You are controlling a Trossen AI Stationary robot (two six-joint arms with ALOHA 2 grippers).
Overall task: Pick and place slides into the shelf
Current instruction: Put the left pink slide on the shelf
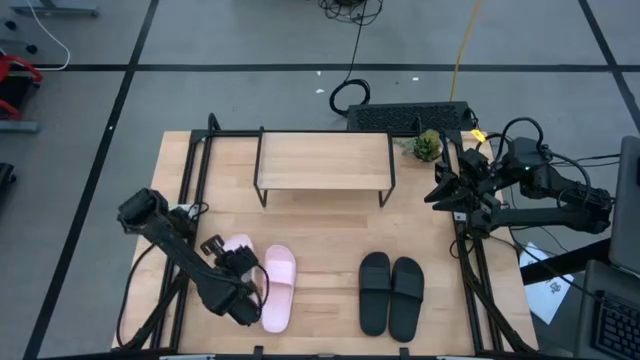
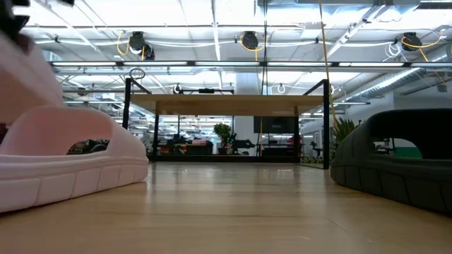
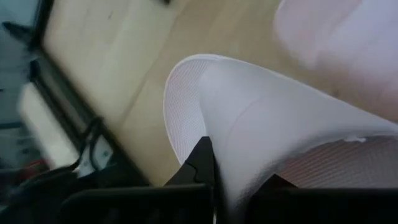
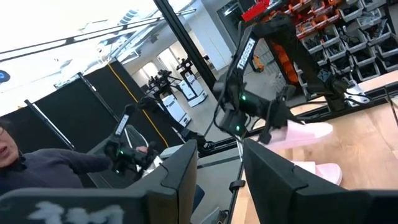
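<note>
L gripper [image 1: 243, 285] is clamped on one pink slide [image 1: 238, 262] near the worktop's front-left corner; other pink slide [image 1: 278, 287] lies beside it. Black pair [image 1: 391, 293] sits front-right. Shelf [image 1: 324, 160] at back edge, bare. R gripper [image 1: 440, 190] waits at right edge, fingers apart.

pink slides [image 1: 278, 288], black slides [image 1: 391, 292] (shelf [image 1: 323, 160] light wood)

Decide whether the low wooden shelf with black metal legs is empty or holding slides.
Empty: the light wooden shelf has a bare top, and the low view shows nothing beneath it.
</note>
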